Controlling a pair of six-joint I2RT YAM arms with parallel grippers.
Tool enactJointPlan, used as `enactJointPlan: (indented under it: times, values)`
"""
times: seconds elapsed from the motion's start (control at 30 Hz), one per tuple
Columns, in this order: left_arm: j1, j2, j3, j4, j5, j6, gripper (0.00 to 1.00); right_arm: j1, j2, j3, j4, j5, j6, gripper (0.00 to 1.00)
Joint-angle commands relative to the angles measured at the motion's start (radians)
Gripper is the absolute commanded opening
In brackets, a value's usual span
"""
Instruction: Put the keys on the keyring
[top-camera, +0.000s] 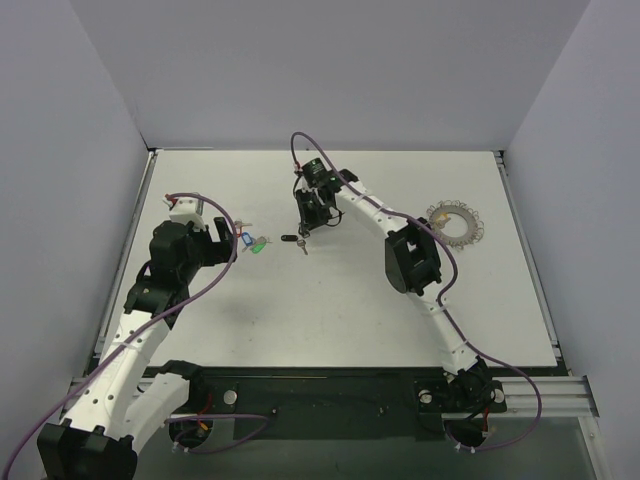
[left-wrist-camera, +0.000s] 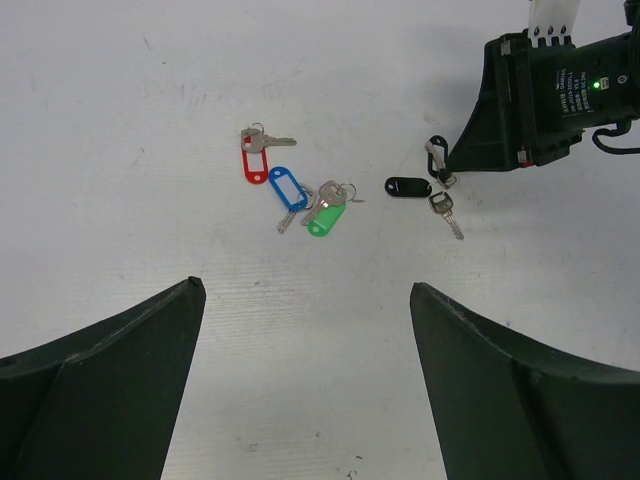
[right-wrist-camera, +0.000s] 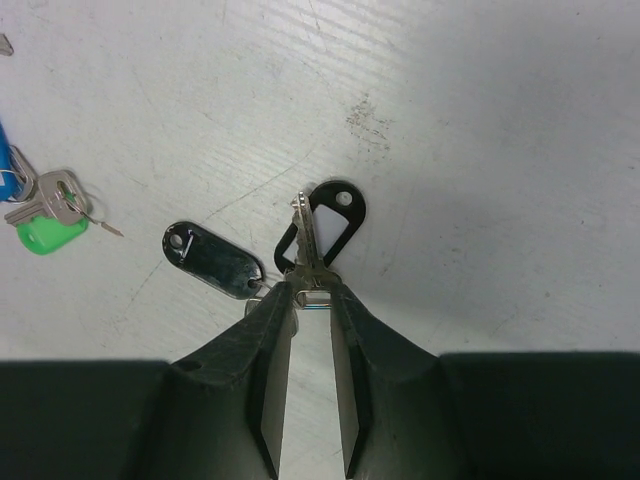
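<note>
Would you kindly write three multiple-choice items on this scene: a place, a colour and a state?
1. Where is the keyring? A among the loose keys; B alone, right of the right arm; C off the table.
2. The key at the right gripper has a tag coloured: A black; B red; C green.
3. The left gripper is: A shut on a key; B shut, empty; C open, empty.
Answers: B, it lies apart beside the right arm; A, black tag shows past the slightly open fingers; C, fingers stand wide, nothing between.
</note>
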Motion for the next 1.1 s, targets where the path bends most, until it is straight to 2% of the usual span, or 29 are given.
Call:
enactJointPlan:
  times: [0.0, 0.53, 1.07]
  values:
    - [-0.004, 0.002, 0.025, 0.055, 0.014, 0.009, 0.94, -0.004, -0.010, 0.046, -0.017, -0.006, 0.014, 0.17]
    - [-0.002, 0.007, 0.023, 0.057, 0.018, 0.009, 0.94, 0.003, 0.010, 0.048, -0.013, -0.024, 0.016, 0.18]
    - [-0.002, 0.010, 0.026, 0.057, 0.024, 0.006, 0.94, 0.010, 0.043, 0.055, -0.014, -0.019, 0.019, 0.15]
